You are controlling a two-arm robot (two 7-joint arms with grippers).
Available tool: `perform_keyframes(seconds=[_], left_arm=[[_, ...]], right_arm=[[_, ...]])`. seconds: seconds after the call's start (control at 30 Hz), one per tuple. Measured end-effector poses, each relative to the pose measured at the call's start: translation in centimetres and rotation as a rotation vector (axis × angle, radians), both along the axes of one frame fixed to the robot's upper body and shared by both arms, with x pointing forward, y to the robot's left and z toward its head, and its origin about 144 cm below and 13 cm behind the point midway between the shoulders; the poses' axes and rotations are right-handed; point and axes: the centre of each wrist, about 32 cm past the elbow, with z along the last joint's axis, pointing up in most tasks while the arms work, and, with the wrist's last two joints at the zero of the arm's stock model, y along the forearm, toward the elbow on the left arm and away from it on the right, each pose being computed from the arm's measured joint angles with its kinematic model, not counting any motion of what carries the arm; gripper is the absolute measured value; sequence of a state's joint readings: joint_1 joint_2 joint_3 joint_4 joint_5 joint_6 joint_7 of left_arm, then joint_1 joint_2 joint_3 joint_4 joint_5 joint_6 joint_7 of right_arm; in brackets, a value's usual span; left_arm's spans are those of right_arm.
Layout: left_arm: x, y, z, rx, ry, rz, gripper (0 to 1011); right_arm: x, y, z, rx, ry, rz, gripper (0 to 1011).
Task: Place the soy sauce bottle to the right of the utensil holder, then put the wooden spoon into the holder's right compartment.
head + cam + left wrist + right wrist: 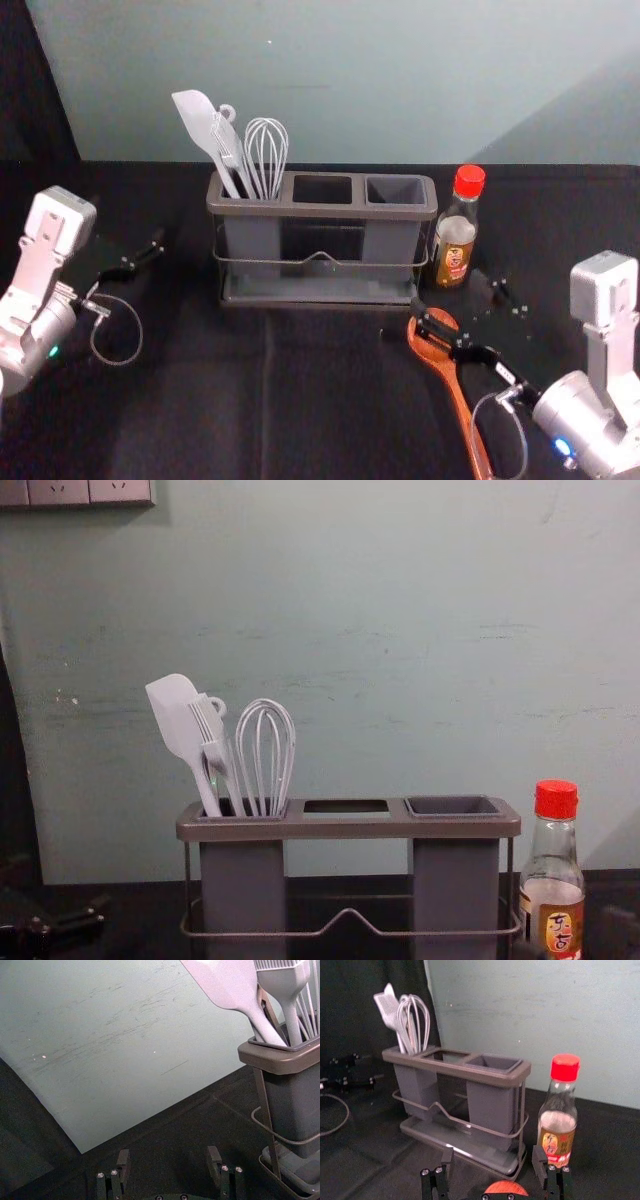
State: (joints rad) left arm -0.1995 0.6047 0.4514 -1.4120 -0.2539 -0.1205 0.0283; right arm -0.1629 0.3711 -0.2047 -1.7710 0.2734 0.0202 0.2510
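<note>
Utensil holder [320, 210], with the right gripper [458, 303] open before its right end.
The left gripper [140, 242] is at the holder's left, fingers also apart; the soy sauce bottle [456, 240] stands upright just right of the holder, its base cut off in the chest view; the wooden spoon [452, 385] lies before the holder's right end, bowl towards it and partly covered by a right finger, long handle running frontward and slightly right, its end cut off in the head view.

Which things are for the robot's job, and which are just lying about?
For the job: soy sauce bottle; wooden spoon; utensil holder; right gripper, open near the spoon.

Just there: spatula, brush and whisk in the left compartment; left gripper, left of the holder.
</note>
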Motion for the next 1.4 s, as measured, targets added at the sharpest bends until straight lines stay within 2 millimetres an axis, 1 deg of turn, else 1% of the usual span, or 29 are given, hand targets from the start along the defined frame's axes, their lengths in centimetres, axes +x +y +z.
perform_keyframes(seconds=[0.07, 0.17, 0.77, 0.9, 1.03, 1.17, 1.4], left_arm=[[0.0, 0.0, 0.0, 0.000, 0.000, 0.000, 1000], [0.0, 0.0, 0.0, 0.000, 0.000, 0.000, 1000], [0.0, 0.0, 0.0, 0.000, 0.000, 0.000, 1000], [0.0, 0.0, 0.0, 0.000, 0.000, 0.000, 1000], [0.0, 0.0, 0.0, 0.000, 0.000, 0.000, 1000], [0.0, 0.0, 0.0, 0.000, 0.000, 0.000, 1000], [0.0, 0.0, 0.0, 0.000, 0.000, 0.000, 1000]], right_arm=[[-0.1, 0.2, -0.6, 0.000, 0.001, 0.001, 1003], [-0.1, 0.3, -1.0, 0.002, -0.004, 0.004, 1003], [-0.1, 0.2, -0.7, 0.001, -0.003, 0.004, 1003], [0.6, 0.4, -0.3, 0.003, 0.051, 0.018, 1003], [1.0, 1.0, 1.1, -0.050, 0.118, 0.021, 1003], [1.3, 1.9, 3.4, -0.153, 0.203, 0.015, 1003], [1.9, 2.8, 6.7, -0.258, 0.328, 0.000, 1003]])
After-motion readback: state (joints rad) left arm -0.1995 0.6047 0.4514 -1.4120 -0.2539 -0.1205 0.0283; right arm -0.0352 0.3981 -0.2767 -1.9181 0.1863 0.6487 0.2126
